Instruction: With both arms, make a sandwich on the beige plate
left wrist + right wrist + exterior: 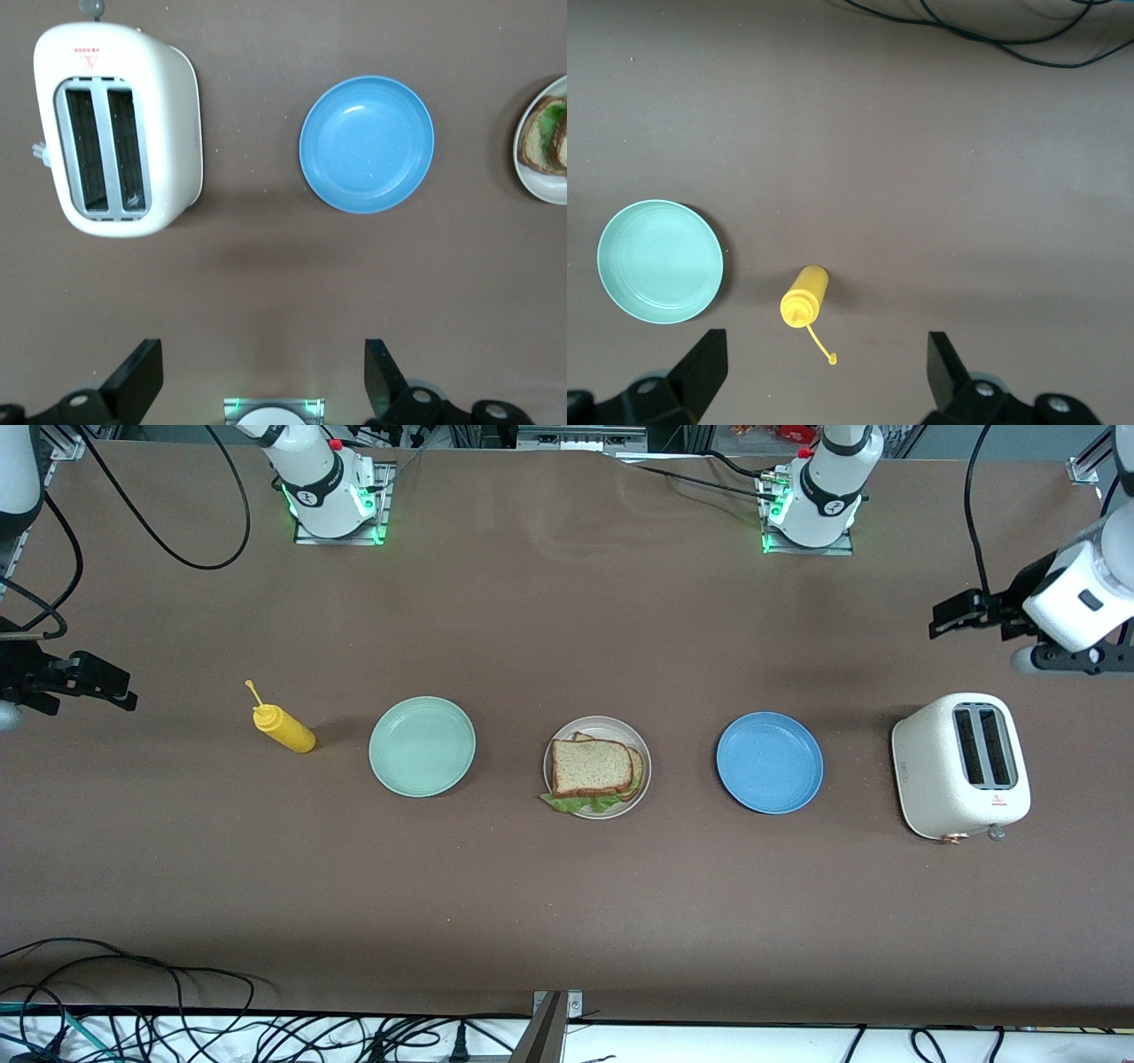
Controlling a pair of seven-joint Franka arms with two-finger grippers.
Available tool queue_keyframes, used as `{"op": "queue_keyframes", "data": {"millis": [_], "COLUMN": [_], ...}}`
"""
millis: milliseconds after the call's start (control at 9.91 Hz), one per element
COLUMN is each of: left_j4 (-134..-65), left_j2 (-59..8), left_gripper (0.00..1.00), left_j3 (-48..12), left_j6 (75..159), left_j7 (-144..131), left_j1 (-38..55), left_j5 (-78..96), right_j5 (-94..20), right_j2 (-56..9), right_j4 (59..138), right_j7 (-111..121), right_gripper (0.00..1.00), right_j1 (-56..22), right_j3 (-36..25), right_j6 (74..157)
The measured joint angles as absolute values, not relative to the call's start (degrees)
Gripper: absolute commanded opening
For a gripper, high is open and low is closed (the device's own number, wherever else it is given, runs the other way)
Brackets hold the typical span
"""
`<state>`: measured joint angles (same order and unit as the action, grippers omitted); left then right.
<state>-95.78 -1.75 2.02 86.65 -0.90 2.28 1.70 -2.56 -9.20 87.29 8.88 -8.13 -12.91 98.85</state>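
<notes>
Left gripper (pixel 261 381): fingers (pixel 137 376) spread, holding nothing, raised over bare table at the left arm's end, near the white toaster (pixel 961 766). Right gripper (pixel 824 376): fingers (pixel 704 367) likewise spread and empty, raised over the right arm's end, near the yellow mustard bottle (pixel 283 728), which stands upright. Between them, in one row: mint-green plate (pixel 422 746), beige plate (pixel 642 766) bearing the sandwich (pixel 592 769) with lettuce showing at its nearer edge, and blue plate (pixel 769 762).
</notes>
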Motion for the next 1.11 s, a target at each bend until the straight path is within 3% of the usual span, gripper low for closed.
{"op": "queue_keyframes", "data": {"millis": [1109], "left_j4": [-93.51], "left_j2": [-7.93], "left_gripper": [1.00], "left_j3": [1.50], "left_j6": [90.03], "left_j7": [-0.90], "left_j1": [2.28], "left_j5": [1.70], "right_j5": [-2.27], "right_j2": [-13.00], "right_j4": [88.14], "right_j7": [8.71], "right_gripper": [1.00], "right_j1": [-9.26], "right_j3": [-12.66], "right_j6": [102.98]}}
